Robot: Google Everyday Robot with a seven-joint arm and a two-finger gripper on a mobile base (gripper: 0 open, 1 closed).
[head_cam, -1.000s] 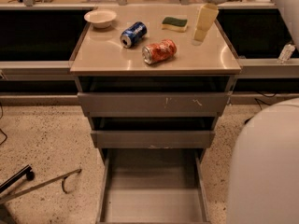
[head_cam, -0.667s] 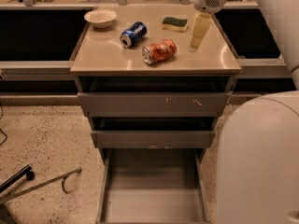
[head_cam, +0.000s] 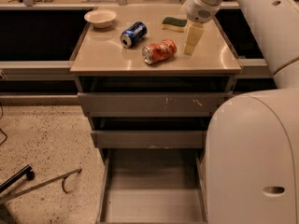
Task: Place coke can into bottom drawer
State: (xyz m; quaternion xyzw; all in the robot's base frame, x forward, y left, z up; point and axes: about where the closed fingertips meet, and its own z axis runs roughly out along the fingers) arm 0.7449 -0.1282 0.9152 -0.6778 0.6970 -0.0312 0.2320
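Approach to coke can [head_cam: 159, 51], upper centre.
Gripper [head_cam: 189, 50] just right of can, opening not discernible; bottom drawer [head_cam: 154, 204] pulled out below to receive it.

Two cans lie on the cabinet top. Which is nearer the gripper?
The red-orange coke can, lying right beside the gripper, which hangs over the cabinet top. The blue can lies farther off, toward the bowl.

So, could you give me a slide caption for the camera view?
Gripper poised over the cabinet top, just right of the coke can lying on its side; bottom drawer open below.
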